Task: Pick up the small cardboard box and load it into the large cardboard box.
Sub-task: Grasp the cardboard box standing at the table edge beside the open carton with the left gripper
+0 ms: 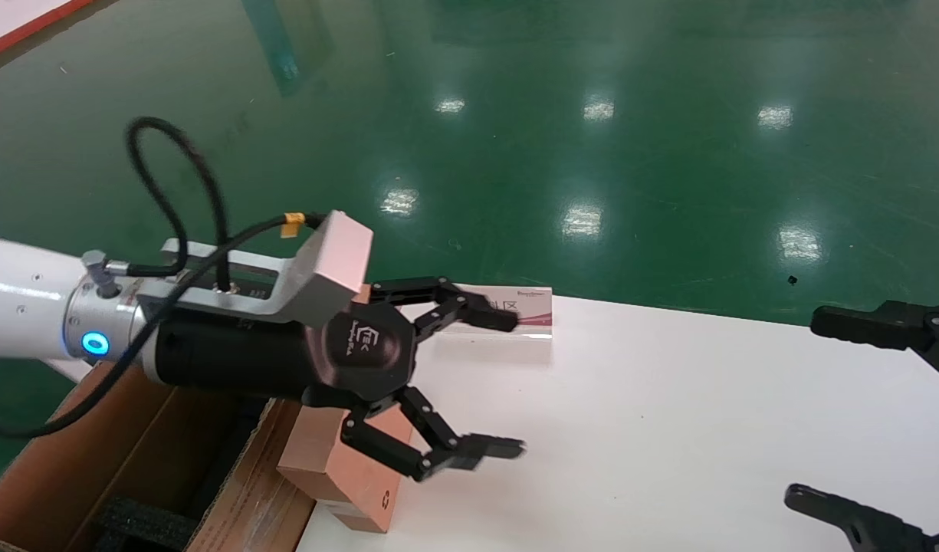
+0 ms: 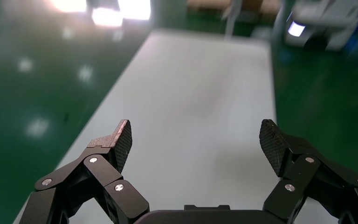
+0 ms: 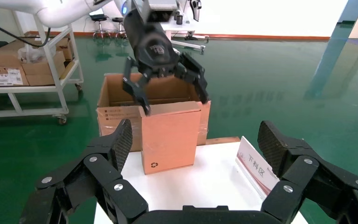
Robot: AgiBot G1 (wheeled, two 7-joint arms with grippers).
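The small cardboard box (image 1: 346, 475) stands upright on its edge at the left edge of the white table (image 1: 668, 429), a small dark recycle mark near its lower corner. It also shows in the right wrist view (image 3: 170, 137). The large cardboard box (image 1: 132, 445) sits open just left of it, below table level, with black foam inside; the right wrist view shows it (image 3: 116, 100) behind the small box. My left gripper (image 1: 515, 382) hovers open and empty just above the small box's top, as the right wrist view (image 3: 176, 103) shows. Its own view (image 2: 196, 140) shows the table and green floor. My right gripper (image 1: 810, 410) is open at the table's right side.
A white sign card (image 1: 515, 310) with red print stands at the table's far edge near the left gripper, and also shows in the right wrist view (image 3: 256, 168). Green floor surrounds the table. A white cart (image 3: 28, 70) with cartons stands farther off.
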